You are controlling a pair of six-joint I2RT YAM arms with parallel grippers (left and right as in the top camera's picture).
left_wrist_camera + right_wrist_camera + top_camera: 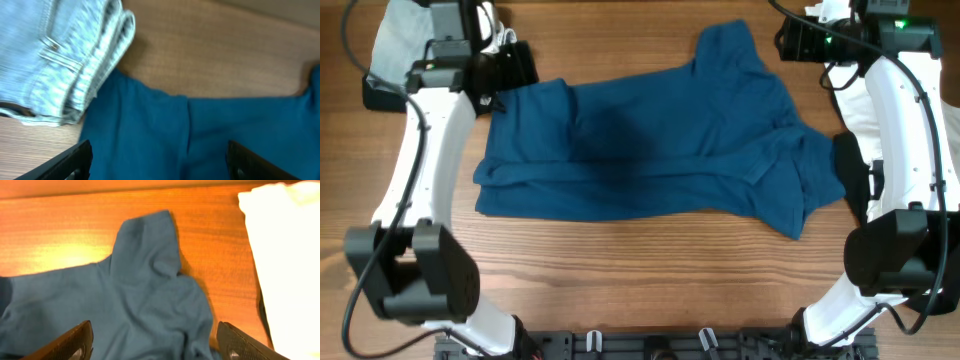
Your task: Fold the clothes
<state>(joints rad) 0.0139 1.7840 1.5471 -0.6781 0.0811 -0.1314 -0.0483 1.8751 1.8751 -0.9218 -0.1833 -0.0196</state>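
Observation:
The dark-blue shirt (660, 150) lies spread across the middle of the wooden table, with one sleeve reaching toward the far right corner. My left gripper (505, 70) is open and empty, hovering over the shirt's far left edge; its fingers (157, 152) straddle the blue fabric (200, 135). My right gripper (792, 40) is open and empty, above the shirt's far right sleeve; its fingers (152, 335) frame the blue cloth (130, 305). Neither gripper holds any fabric.
A folded pale-blue denim piece (55, 55) lies just beyond the shirt's far left corner, under the left arm (395, 40). A white garment (285, 255) lies at the right edge, under the right arm (855, 110). Bare wood shows in front of the shirt (650, 270).

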